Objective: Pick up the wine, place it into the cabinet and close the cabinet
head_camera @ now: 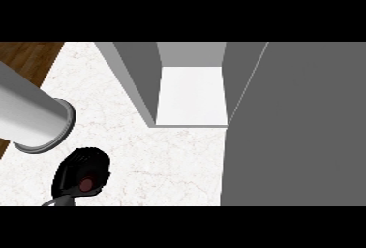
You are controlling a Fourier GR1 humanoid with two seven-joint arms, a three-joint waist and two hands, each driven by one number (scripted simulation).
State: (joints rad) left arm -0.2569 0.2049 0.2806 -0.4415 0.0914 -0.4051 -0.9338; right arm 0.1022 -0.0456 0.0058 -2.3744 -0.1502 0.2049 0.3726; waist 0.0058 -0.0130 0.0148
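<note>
Wine (86,184) sits enclosed in the left robot hand (80,170), fingers curled around it.

One view only, taken from the robot's head and directed steeply down onto the white marble-patterned surface (164,160). It sits close: the grey open-fronted cabinet with a white floor (191,94) fills the upper middle, its flat grey door panel (300,126) takes the whole right side, and a grey cylindrical object stands at the left edge. No second view shares this coverage.
</note>
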